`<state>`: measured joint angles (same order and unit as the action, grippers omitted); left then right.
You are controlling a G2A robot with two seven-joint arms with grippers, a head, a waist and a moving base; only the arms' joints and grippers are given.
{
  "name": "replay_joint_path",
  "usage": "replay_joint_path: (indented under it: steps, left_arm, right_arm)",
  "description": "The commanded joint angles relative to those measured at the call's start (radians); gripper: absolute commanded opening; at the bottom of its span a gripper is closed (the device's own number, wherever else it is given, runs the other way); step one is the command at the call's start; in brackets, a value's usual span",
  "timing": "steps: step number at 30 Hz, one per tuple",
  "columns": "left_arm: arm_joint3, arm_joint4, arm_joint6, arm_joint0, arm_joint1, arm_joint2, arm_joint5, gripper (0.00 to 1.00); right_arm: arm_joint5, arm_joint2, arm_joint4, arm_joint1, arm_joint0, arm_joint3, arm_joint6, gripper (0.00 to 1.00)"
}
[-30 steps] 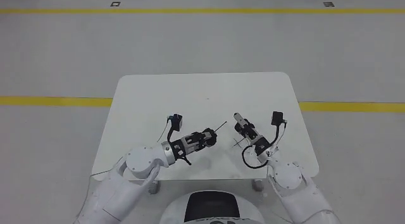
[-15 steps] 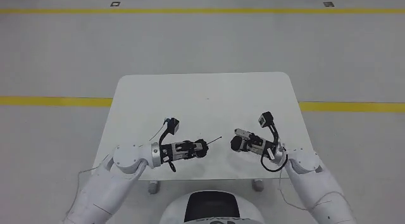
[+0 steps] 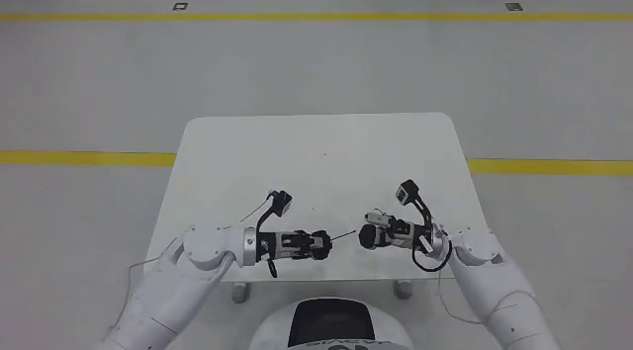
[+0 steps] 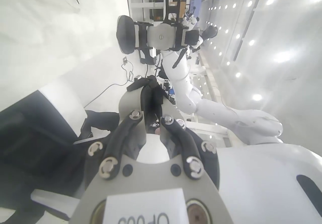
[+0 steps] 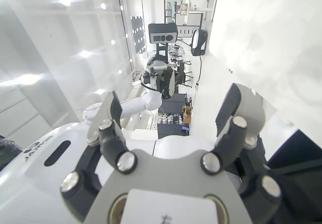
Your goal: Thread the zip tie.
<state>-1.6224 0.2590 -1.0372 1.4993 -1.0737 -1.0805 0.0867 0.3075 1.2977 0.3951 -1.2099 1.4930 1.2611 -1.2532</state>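
Your left pincer (image 3: 325,242) is clenching the zip tie (image 3: 342,236); your right pincer (image 3: 364,237) is hanging released. The tie is likely light and whippy: grasp near its tip.

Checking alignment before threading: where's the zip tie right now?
Top view: the zip tie juts from the left end effector over the tabletop, its free tip just short of the open right end effector.

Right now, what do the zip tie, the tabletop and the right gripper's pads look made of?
Zip tie: thin, black, sticks out straight, so probably stiff plastic. Table: smooth matte white top, perhaps laminate; the look leaves it open. Right gripper pads: black with fine ridges, rubber-like, on grey metal-looking fingers.
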Motion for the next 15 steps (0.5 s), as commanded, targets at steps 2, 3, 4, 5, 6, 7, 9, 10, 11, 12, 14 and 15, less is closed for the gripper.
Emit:
replay_joint_path:
  steps: [2, 3, 4, 5, 6, 7, 9, 10, 11, 12, 14, 15]
  left_arm:
    - [0.002, 0.010, -0.062, -0.012, 0.002, 0.023, 0.017, 0.00]
    - [0.009, 0.007, -0.072, -0.017, 0.004, 0.027, 0.017, 0.00]
    - [0.010, -0.004, -0.072, -0.020, 0.005, 0.032, 0.016, 0.00]
    - [0.008, -0.020, -0.062, -0.023, 0.006, 0.035, 0.021, 0.00]
    - [0.008, -0.020, -0.062, -0.023, 0.006, 0.035, 0.021, 0.00]
    - [0.008, -0.020, -0.062, -0.023, 0.006, 0.035, 0.021, 0.00]
    - [0.008, -0.020, -0.062, -0.023, 0.006, 0.035, 0.021, 0.00]
    - [0.008, -0.020, -0.062, -0.023, 0.006, 0.035, 0.021, 0.00]
    - [0.008, -0.019, -0.055, -0.023, 0.006, 0.038, 0.020, 0.00]
    - [0.011, -0.026, -0.044, -0.025, 0.006, 0.042, 0.017, 0.00]
    - [0.017, -0.027, -0.030, -0.030, 0.007, 0.049, 0.009, 0.00]
    - [0.018, -0.022, -0.028, -0.031, 0.007, 0.051, 0.009, 0.00]
  right_arm:
    - [0.001, -0.022, 0.036, 0.004, -0.039, -0.050, -0.137, 1.00]
    - [0.009, -0.048, 0.043, 0.006, -0.050, -0.059, -0.137, 1.00]
    - [0.013, -0.066, 0.056, 0.009, -0.058, -0.066, -0.137, 1.00]
    - [0.013, -0.066, 0.056, 0.009, -0.058, -0.066, -0.137, 1.00]
    - [0.013, -0.066, 0.056, 0.009, -0.058, -0.066, -0.137, 1.00]
    - [0.013, -0.066, 0.056, 0.009, -0.058, -0.066, -0.137, 1.00]
    - [0.013, -0.066, 0.056, 0.009, -0.058, -0.066, -0.137, 1.00]
    - [0.013, -0.066, 0.056, 0.009, -0.058, -0.066, -0.137, 1.00]
    - [0.017, -0.068, 0.047, 0.009, -0.058, -0.061, -0.125, 1.00]
    - [0.031, -0.069, 0.037, 0.010, -0.054, -0.056, -0.113, 1.00]
    - [0.029, -0.062, 0.061, 0.013, -0.054, -0.082, -0.123, 1.00]
    - [0.033, -0.065, 0.062, 0.014, -0.058, -0.087, -0.137, 1.00]
